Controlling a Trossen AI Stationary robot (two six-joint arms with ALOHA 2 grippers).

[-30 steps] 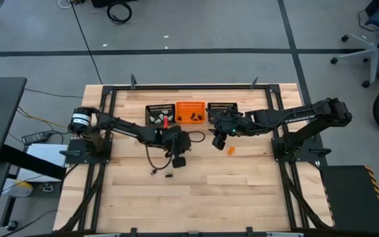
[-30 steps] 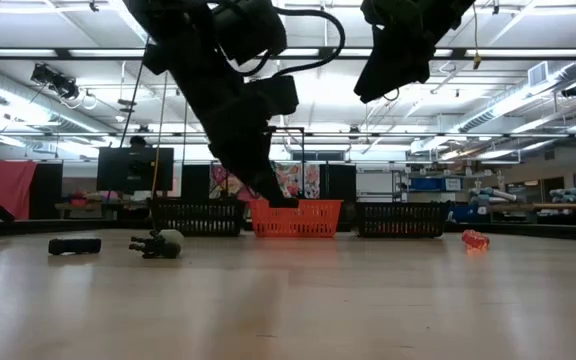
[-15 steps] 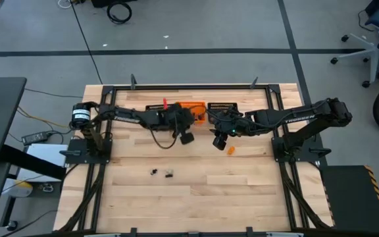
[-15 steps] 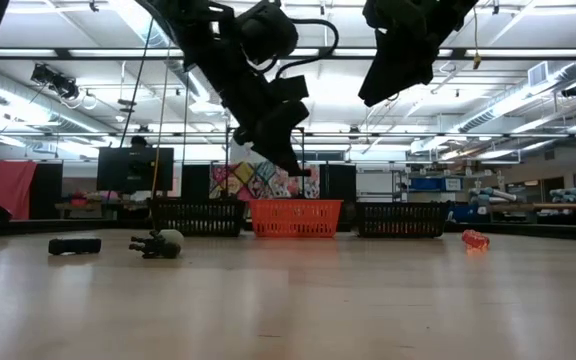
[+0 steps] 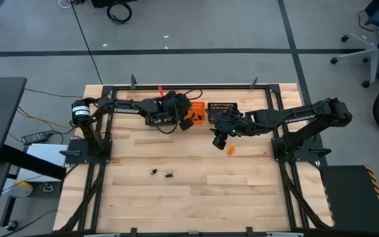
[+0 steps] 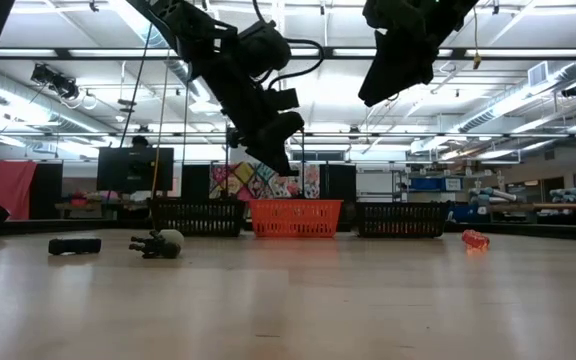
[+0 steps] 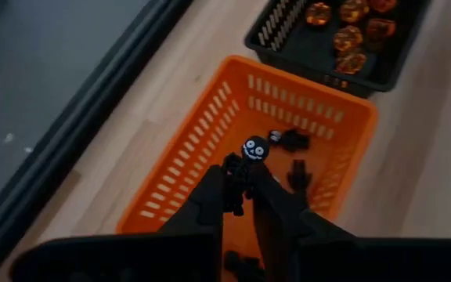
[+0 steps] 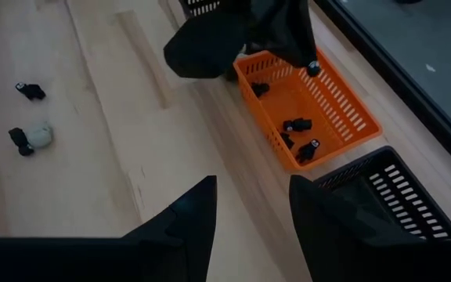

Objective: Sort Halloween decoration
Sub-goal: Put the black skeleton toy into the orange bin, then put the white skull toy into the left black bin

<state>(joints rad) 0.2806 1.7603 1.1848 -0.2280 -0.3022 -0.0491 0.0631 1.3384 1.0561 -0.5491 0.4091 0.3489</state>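
- Left gripper has swung from mid-table to above the orange basket.
- Fingers just parting; black trinket still between them, release imminent.
- Right gripper waits beside, spread, empty.

The left arm is stretched along the far edge of the table, and the left gripper is held raised near the far middle. In the left wrist view, its two dark fingers are seen close together with only a narrow gap between them; whether they are fully closed cannot be told. The right arm is extended from the right side toward the table's centre, bent at the elbow, and the right gripper is held raised above the table surface. In the right wrist view, its fingers are spread apart, with nothing between them.
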